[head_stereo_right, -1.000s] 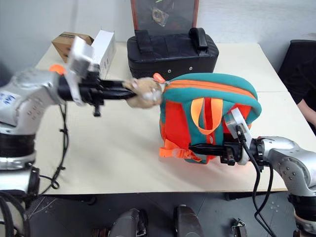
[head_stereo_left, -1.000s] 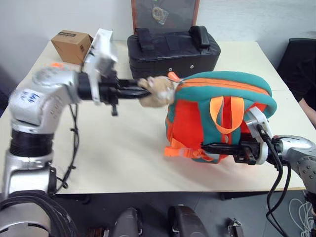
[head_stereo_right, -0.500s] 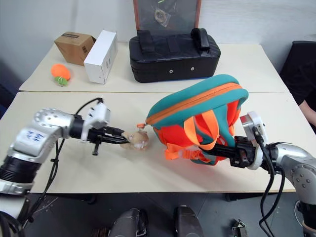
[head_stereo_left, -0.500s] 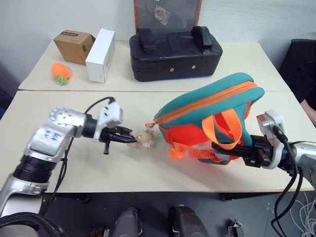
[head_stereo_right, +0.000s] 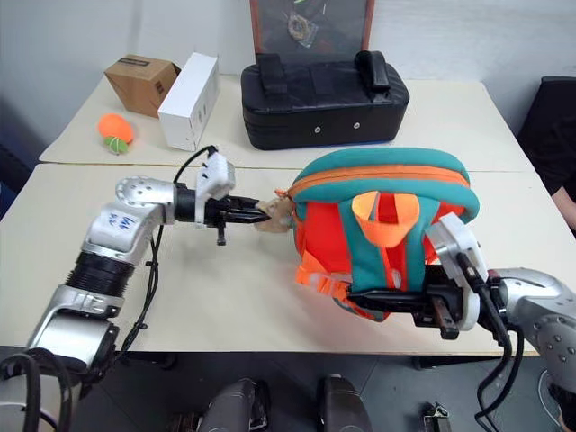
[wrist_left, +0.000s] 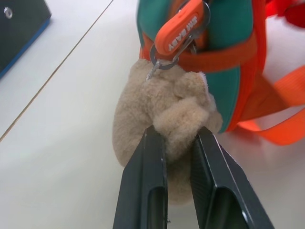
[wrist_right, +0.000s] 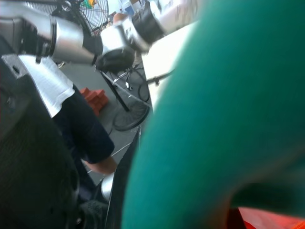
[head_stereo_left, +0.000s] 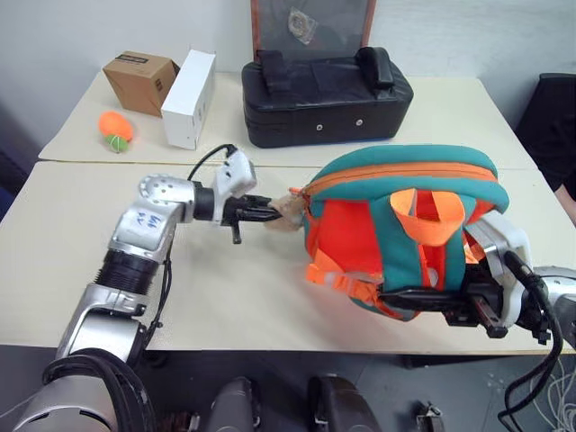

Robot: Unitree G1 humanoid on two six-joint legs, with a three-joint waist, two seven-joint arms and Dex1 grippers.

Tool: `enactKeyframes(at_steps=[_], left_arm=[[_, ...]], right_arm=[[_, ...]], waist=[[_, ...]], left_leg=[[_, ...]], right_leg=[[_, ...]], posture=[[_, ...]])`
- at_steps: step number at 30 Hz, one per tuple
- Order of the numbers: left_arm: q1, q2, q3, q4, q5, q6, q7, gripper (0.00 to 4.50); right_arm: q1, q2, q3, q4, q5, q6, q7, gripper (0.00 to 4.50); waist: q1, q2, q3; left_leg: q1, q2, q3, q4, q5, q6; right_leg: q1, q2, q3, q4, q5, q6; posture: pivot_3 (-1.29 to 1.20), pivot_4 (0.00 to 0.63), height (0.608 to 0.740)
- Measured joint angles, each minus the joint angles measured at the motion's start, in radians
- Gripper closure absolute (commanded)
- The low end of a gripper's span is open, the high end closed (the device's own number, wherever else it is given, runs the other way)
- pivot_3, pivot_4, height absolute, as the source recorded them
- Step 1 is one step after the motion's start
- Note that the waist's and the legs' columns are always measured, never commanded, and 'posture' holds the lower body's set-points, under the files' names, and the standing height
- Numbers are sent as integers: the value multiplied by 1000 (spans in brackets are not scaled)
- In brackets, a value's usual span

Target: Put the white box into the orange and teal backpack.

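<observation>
The orange and teal backpack stands upright on the front table, its zip closed along the top. A tan plush toy hangs from the zip pull at its left end. My left gripper is shut on that toy and points level toward the backpack. My right gripper lies low along the backpack's near side, among the orange straps. Its fingers are shut on the backpack's lower edge. The white box is on the rear table.
On the rear table are a black padded case, a plain white carton, a brown cardboard box and an orange ball. A framed picture leans on the wall. A person sits beyond the table.
The backpack was tilted over half a second ago and now stands upright. My left gripper has come down from a raised position, still holding the plush toy. My right gripper drew back slightly.
</observation>
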Motion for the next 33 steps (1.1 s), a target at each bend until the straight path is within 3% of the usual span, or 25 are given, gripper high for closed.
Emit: enactKeyframes(at_steps=[6, 11, 16, 20, 28, 33], left_arm=[[-42, 141, 68, -100, -148, 197, -178, 4099], [-18, 204, 14, -129, -73, 127, -220, 4099], [-6, 160, -59, -21, 69, -47, -153, 4099], [-9, 65, -103, 89, 156, -175, -100, 4099], [0, -46, -140, 117, 206, -213, -88, 4099], [59, -71, -137, 49, 219, -208, -51, 4099]], right_arm=[[8, 19, 4, 11, -42, -32, -24, 4500], [7, 40, 17, 28, -46, -34, -41, 4500], [26, 39, 12, 28, -17, -30, -8, 4500], [36, 16, -19, 27, 33, -23, 20, 4500], [38, 9, -49, 27, 73, -25, 30, 4500], [-9, 44, -29, 27, 0, -77, -32, 4500]], waist=[[0, 0, 0], [0, 0, 0], [2, 0, 0], [5, 0, 0], [3, 0, 0], [7, 0, 0]], left_leg=[[1, 0, 0, 3, 1, 0], [2, 0, 0, 2, 1, 0], [2, 0, 0, 2, 1, 0], [2, 0, 0, 3, 1, 1], [1, 0, -1, 3, 1, 1], [2, 0, -2, 5, 0, 1]], right_leg=[[1, 0, 0, 1, 0, 0], [3, 0, 0, 1, 0, 0], [2, 0, 1, 1, 0, 0], [3, -1, 0, 1, 0, 0], [2, -1, 0, 1, 0, 0], [4, -1, 0, 2, 0, 0]], posture=[[0, 150, 740], [0, 150, 740], [0, 150, 740], [0, 150, 740], [0, 150, 740], [0, 150, 740]])
